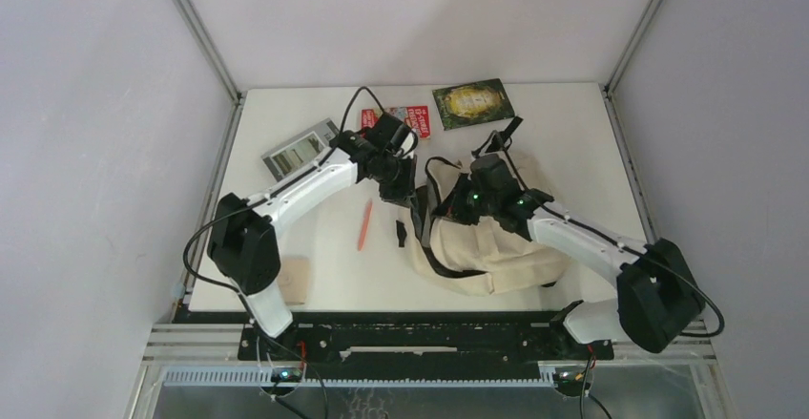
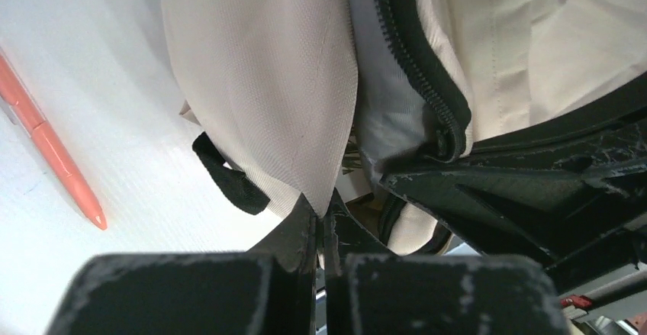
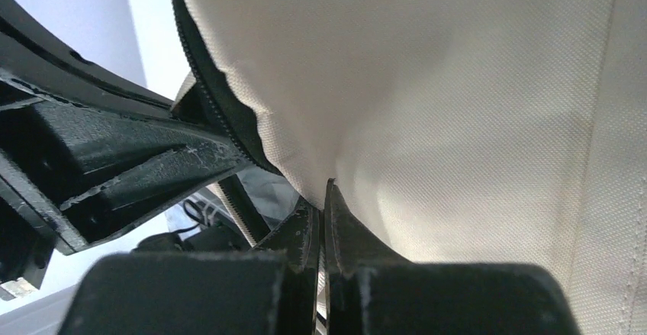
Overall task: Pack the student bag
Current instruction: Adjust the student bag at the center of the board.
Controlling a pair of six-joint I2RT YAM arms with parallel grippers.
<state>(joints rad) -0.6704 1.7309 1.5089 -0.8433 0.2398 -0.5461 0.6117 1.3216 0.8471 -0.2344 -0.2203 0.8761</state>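
Observation:
The student bag (image 1: pixel 496 247), cream canvas with black zipper and straps, lies right of the table's middle. My left gripper (image 1: pixel 401 193) is shut on a fold of the bag's cream fabric (image 2: pixel 267 83) at its left edge; the black zipper (image 2: pixel 416 53) runs beside it. My right gripper (image 1: pixel 465 204) is shut on the bag's cream cloth (image 3: pixel 458 83) near the zipper edge (image 3: pixel 217 114). The two grippers face each other across the bag's top. An orange pen (image 1: pixel 364 224) lies left of the bag, also seen in the left wrist view (image 2: pixel 49 140).
A red book (image 1: pixel 399 117), a green book (image 1: pixel 472 103) and a grey book (image 1: pixel 300 149) lie at the back of the table. A small black piece (image 1: pixel 402 234) lies by the bag. A brown item (image 1: pixel 291 281) sits at the near left edge.

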